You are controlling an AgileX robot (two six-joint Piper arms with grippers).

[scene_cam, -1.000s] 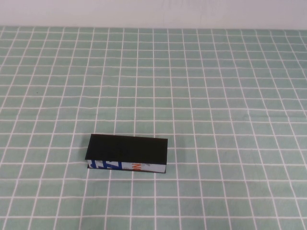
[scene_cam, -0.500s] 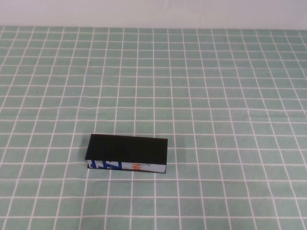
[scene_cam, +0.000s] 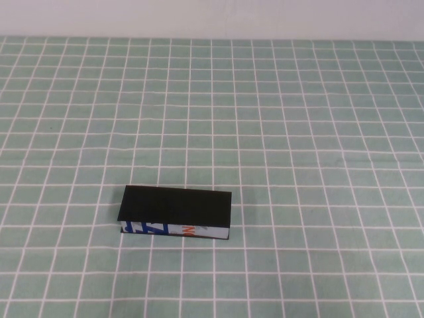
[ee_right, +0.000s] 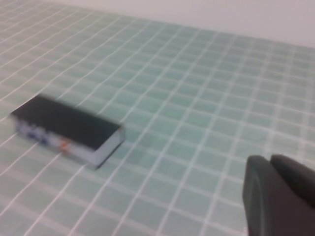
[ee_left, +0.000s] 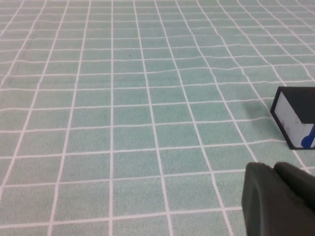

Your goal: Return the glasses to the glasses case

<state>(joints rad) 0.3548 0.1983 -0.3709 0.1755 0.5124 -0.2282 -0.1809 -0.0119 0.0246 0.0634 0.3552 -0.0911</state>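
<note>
The glasses case (scene_cam: 175, 211) is a black box with its lid closed and a white front edge with blue and orange print. It lies left of centre near the front of the table. It also shows in the right wrist view (ee_right: 69, 129), and one end of it shows in the left wrist view (ee_left: 295, 117). The glasses are out of view. My left gripper (ee_left: 273, 172) is shut and empty, off to the case's left. My right gripper (ee_right: 269, 164) is shut and empty, off to the case's right. Neither arm shows in the high view.
The table is covered with a green cloth with a white grid (scene_cam: 298, 132). A pale wall (scene_cam: 212, 16) runs along the far edge.
</note>
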